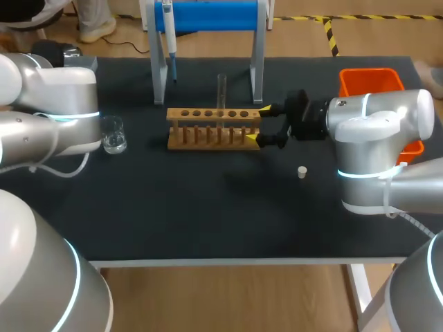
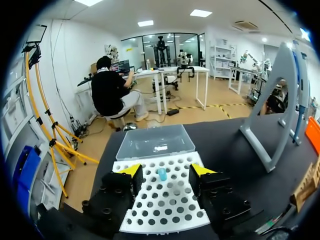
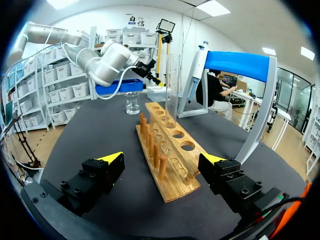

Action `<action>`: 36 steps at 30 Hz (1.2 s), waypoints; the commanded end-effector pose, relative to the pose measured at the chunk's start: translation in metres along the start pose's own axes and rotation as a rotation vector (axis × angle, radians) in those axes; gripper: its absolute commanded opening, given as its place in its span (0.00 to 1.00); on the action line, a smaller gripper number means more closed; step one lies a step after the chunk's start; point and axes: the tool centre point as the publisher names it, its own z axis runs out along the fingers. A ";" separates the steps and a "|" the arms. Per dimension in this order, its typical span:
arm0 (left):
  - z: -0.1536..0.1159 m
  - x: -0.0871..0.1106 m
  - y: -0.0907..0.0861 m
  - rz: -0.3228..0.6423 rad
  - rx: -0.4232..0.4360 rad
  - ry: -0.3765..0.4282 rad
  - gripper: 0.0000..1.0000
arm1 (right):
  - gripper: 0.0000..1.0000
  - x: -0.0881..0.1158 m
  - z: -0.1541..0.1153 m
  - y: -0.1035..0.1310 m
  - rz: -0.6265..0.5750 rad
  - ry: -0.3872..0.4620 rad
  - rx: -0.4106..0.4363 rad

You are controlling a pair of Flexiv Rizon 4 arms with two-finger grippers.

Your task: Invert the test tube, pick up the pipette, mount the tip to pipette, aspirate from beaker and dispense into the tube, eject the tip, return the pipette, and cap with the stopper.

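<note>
A clear test tube (image 1: 222,88) (image 3: 172,90) stands upright in the wooden rack (image 1: 214,128) (image 3: 167,150). My right gripper (image 1: 258,124) (image 3: 162,159) is open at the rack's right end, its fingers on either side and apart from the wood. The pipette (image 1: 168,34) (image 3: 198,65) hangs on the blue-topped stand (image 1: 208,15). My left gripper (image 2: 166,171) is open over the white tip box (image 2: 165,200), with one blue tip (image 2: 162,174) standing untouched between its fingers. A beaker (image 1: 113,135) (image 3: 132,103) sits left of the rack. The white stopper (image 1: 302,171) lies near my right arm.
An orange bin (image 1: 370,81) stands at the back right, partly behind my right arm. The tip box's clear lid (image 2: 155,142) lies just beyond the box. The stand's grey legs (image 1: 159,76) rise behind the rack.
</note>
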 end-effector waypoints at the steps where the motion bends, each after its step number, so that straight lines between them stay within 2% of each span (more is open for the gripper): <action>1: 0.008 -0.001 -0.001 0.001 -0.007 0.003 0.49 | 1.00 0.000 -0.001 -0.001 0.000 0.000 -0.001; 22: 0.016 -0.004 -0.002 0.000 -0.022 -0.001 0.47 | 1.00 0.000 -0.001 -0.001 0.000 0.000 -0.001; 29: 0.016 -0.004 -0.002 -0.006 -0.027 -0.003 0.40 | 1.00 0.000 -0.001 -0.001 0.000 0.000 -0.001; 36: 0.016 -0.005 0.003 -0.030 -0.023 -0.004 0.40 | 1.00 0.000 -0.001 -0.001 0.000 0.000 -0.001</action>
